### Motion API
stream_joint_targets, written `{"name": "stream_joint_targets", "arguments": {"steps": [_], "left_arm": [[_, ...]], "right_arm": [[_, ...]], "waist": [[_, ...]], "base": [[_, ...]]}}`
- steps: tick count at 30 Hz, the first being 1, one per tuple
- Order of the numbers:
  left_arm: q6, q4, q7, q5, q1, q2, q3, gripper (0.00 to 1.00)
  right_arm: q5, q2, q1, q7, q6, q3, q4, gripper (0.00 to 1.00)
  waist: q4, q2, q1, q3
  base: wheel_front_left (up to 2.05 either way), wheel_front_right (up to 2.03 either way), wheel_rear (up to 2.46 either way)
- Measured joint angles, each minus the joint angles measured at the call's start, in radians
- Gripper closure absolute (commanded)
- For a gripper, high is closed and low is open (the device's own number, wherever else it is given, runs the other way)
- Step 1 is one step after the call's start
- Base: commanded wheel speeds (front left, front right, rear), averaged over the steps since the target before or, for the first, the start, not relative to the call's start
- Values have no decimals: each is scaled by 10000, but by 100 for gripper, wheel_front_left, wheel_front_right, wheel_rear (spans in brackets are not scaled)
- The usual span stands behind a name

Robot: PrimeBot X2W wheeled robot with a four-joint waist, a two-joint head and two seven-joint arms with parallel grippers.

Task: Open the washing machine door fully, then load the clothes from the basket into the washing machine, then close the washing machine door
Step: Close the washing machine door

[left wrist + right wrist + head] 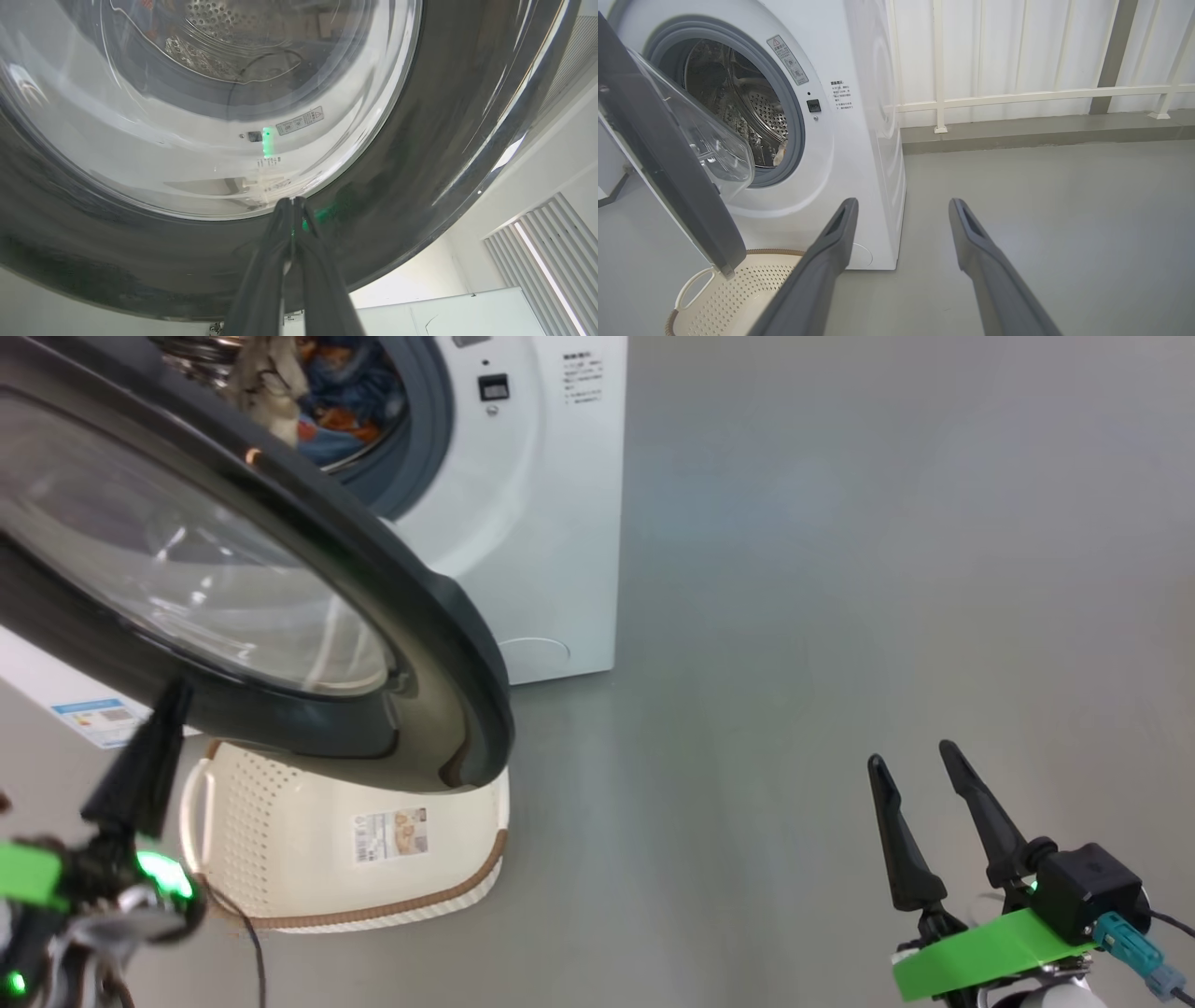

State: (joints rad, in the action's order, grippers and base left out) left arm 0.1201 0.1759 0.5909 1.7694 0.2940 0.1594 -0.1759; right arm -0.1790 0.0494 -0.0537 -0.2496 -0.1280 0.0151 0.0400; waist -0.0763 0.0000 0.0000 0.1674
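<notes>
The washing machine door [439, 644], a black rim around bulging clear glass, stands half open over the basket [299, 840]. My left gripper [175, 689] is shut with nothing in it, and its tips are moving just in front of the door's outer face [444, 140] where rim meets glass. Blue and cream clothes [345, 392] lie inside the drum of the white washing machine [551, 523]. The part of the basket [738, 294] seen in the right wrist view holds nothing. My right gripper [911, 753] hangs open over bare floor to the right of the machine [859, 140], holding nothing.
Grey floor [840, 569] stretches to the right of the machine. A white railing [1017, 95] and a wall stand behind it. A cable [252, 943] runs down by my left wrist beside the basket.
</notes>
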Motion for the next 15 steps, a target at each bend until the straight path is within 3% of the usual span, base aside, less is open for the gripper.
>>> {"name": "stream_joint_targets", "arguments": {"steps": [1,7,12,15], "left_arm": [[0,-136,6,-2,-218,-46,-21,0],[0,-811,-303,-533,-1086,-385,-61,0],[0,-1407,-1158,-1151,-1544,-658,-368,0],[0,-2011,-2057,-2506,-1726,-627,-393,0]], "right_arm": [[2,0,44,0,0,-6,0,0],[15,-2,198,0,0,4,12,0],[27,-4,228,12,0,12,-23,0],[29,-4,372,15,0,2,-73,0]], "waist": [[47,0,0,-34],[353,0,0,-249],[557,0,0,-426],[661,0,0,-487]], "base": [[0,0,0],[0,0,0],[0,0,0],[0,0,0]]}}
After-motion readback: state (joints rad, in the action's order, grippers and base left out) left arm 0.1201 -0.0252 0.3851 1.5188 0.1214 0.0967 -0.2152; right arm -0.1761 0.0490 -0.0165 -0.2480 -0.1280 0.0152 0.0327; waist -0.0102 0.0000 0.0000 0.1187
